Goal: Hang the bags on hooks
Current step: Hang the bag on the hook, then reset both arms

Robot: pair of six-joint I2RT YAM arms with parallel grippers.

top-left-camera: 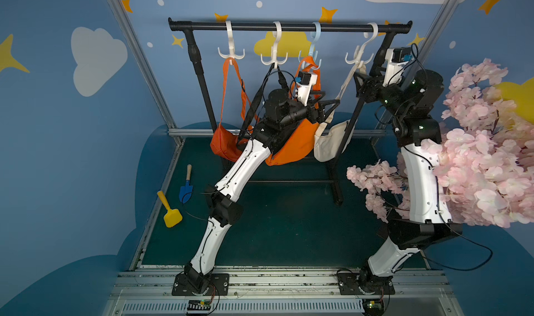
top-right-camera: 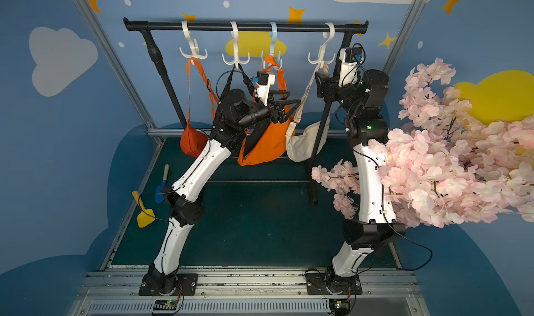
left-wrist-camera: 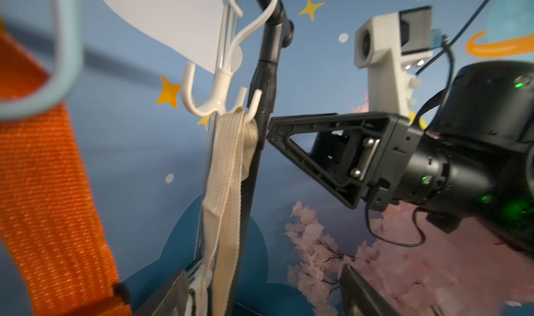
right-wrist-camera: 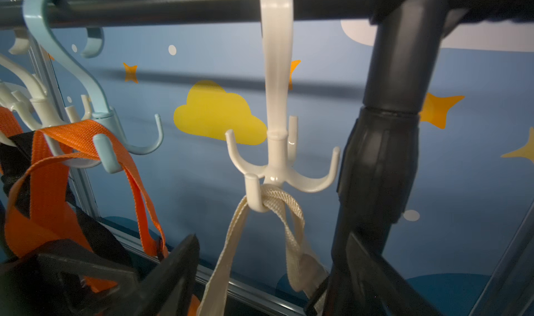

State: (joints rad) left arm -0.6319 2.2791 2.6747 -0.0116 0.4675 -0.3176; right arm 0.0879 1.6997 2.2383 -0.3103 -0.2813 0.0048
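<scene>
**Cream bag on the end hook, carried by the prong alone**

Closest to you, the left pincer has its jaws spread wide and grips nothing. The cream strap merely drops through the gap between them. The right pincer is equally wide, with a jaw on either side of the hanging strap and no pinch on it. You can take that spread as sensible: with the jaws this far apart, neither arm should drag the webbing off when it backs away.

Behind them, the pouch hangs low beside the orange bag, and the rack's upright crosses in front of it in both top views. Its mouth faces up toward the hook. The pouch lies slanted across, one end lower than the other.

The bag's long axis runs from the pouch up along the doubled strap, steeply, to one prong of the hook. There the strap sits bunched in the crook, where the bag's own weight should keep it seated.

Farthest back, the hook hangs from the black rail near its end, close to the upright
</scene>
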